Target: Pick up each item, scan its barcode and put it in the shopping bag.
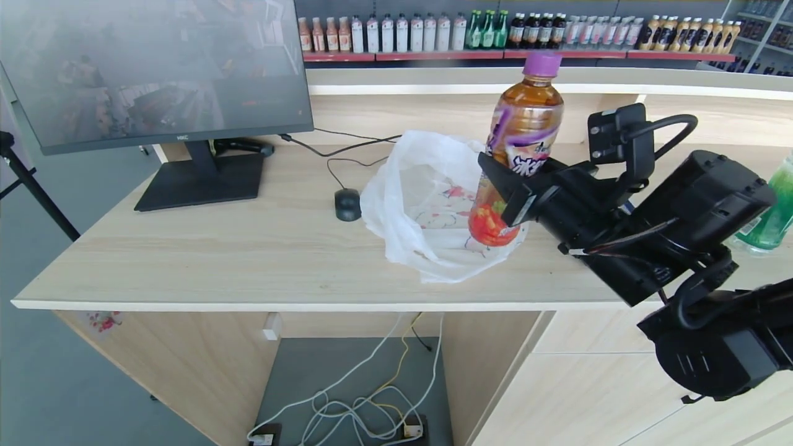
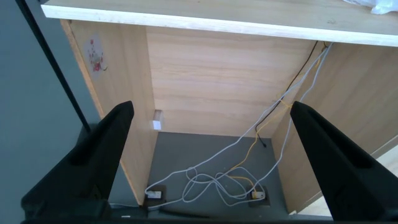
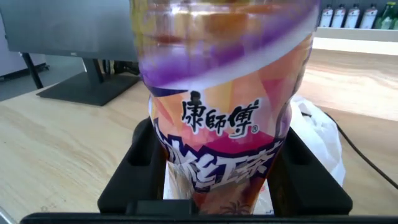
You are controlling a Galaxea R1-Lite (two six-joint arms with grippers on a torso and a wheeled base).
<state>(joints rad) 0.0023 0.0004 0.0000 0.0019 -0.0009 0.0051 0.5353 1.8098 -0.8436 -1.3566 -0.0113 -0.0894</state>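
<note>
Right gripper (image 1: 521,178) was clamped on the tea bottle (image 1: 526,118), fingers on either side of its lower label. The bottle was roughly upright, purple cap on top, orange liquid inside. From the head view its base showed against the right edge of the shopping bag (image 1: 421,198). I couldn't tell whether it hung over the bag's mouth or just beside it, nor whether it touched the plastic. In the right wrist view the bottle's label faced the camera, with the bag behind it.

The shopping bag, white thin plastic with a red print, sat crumpled and open on the wooden counter (image 1: 248,248).

Left gripper (image 2: 211,109) had its fingers wide apart with nothing between them. It sat a little above counter level, facing the open space beneath the counter. A tangle of white and yellow cables (image 2: 230,180) lay on the floor there. A scrap of the bag showed over the counter edge in the left wrist view.

Other things, placed from the bag:
- A black mouse (image 1: 347,204) was just to its left, with its cord running back.
- A monitor (image 1: 155,68) on a black stand was farther left and back.
- A green bottle (image 1: 774,217) was well off to the right, on the counter.
- A shelf of bottles (image 1: 495,31) was far behind.
</note>
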